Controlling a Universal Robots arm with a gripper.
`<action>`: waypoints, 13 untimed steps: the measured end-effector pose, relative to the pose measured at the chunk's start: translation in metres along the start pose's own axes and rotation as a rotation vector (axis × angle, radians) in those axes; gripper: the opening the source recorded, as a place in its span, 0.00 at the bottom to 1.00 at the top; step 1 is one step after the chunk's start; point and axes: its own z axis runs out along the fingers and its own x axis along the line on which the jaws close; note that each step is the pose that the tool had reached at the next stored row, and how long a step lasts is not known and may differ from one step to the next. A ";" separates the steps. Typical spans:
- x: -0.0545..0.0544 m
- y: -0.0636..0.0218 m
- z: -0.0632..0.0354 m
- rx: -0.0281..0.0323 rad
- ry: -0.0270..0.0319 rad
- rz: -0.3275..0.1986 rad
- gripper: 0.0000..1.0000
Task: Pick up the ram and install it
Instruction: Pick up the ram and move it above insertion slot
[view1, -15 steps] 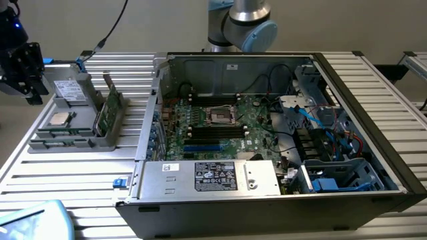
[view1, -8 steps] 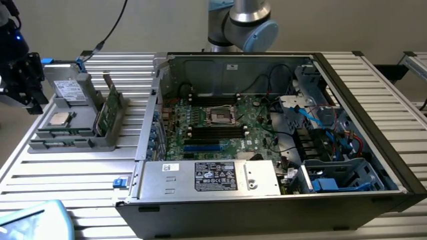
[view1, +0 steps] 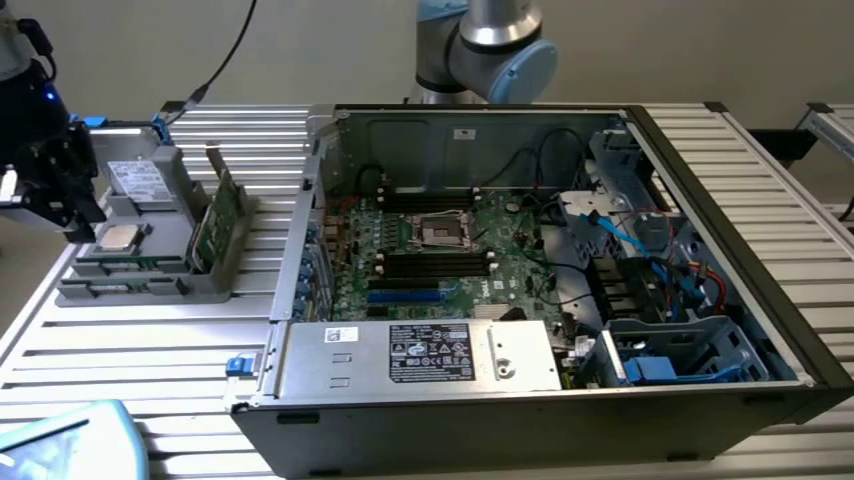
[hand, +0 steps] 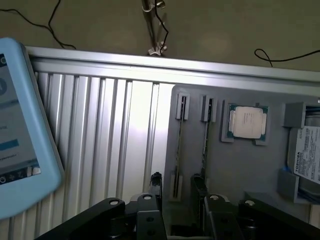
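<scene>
The task is at its start, by my judgement: nothing is lifted and nothing is installed. The black two-fingered tool hangs over the near end of the grey plastic parts holder, at the exterior view's left. Its fingers stand apart with nothing between them. The ram, a thin green circuit-board stick, lies edge-up in a narrow slot of that holder, just beside the square silver processor chip. In the wrist view two parallel slots run away from the tool, and the fingers straddle the one farther from the chip. That slot holds a stick too. The holder also carries a wider green circuit card standing upright along its right side. At its far end lies a grey hard drive with a pale label. To the right on the ribbed aluminium tabletop stands the open black computer case. Inside it are a green motherboard, a bare processor socket, a silver power supply box and blue cables. The long black memory slots on the board look unfilled, so pick-up, carry and seating all remain. A light-blue tablet lies at the near left corner.
</scene>
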 end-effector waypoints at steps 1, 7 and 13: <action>0.001 -0.0008 0.0018 0.0000 0.0001 -0.001 0.37; 0.004 -0.0027 0.0126 0.0001 0.0002 -0.004 0.37; 0.004 -0.0055 0.0235 0.0004 -0.0008 -0.005 0.37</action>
